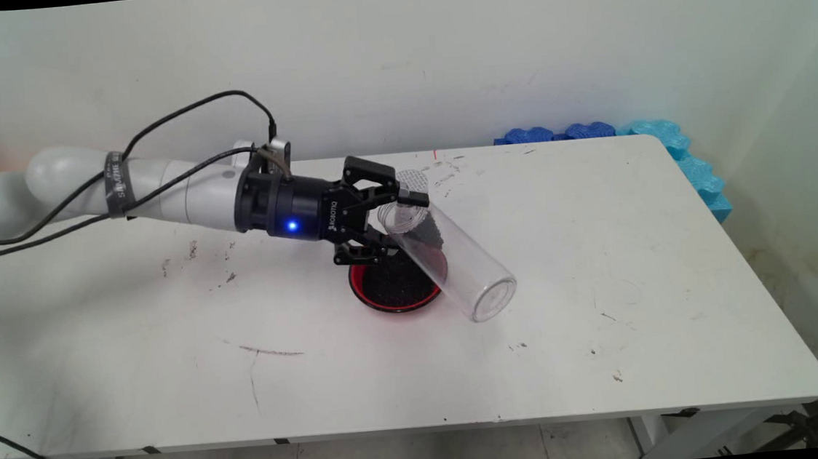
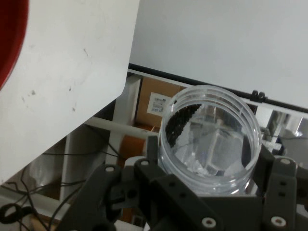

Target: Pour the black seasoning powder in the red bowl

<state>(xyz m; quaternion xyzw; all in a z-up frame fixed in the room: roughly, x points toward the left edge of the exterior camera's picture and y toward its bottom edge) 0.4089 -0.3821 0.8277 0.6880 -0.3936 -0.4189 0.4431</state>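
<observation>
Gripper [image 1: 388,220]: pinching a clear jar [image 1: 448,263], tilted.
Bowl [image 1: 393,287]: red, dark grains inside, at the jar's 7 o'clock.
Table [image 1: 639,277]: white.

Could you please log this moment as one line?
claw: shut on clear plastic cylinder jar | jar: tilted over red round bowl of dark grains | white table

Blue foam pieces [image 1: 672,147] lie along the far right edge of the scuffed white table [image 1: 604,302].

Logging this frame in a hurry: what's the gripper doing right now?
Gripper: shut on the clear plastic jar, held tilted above the red bowl of dark grains.
</observation>
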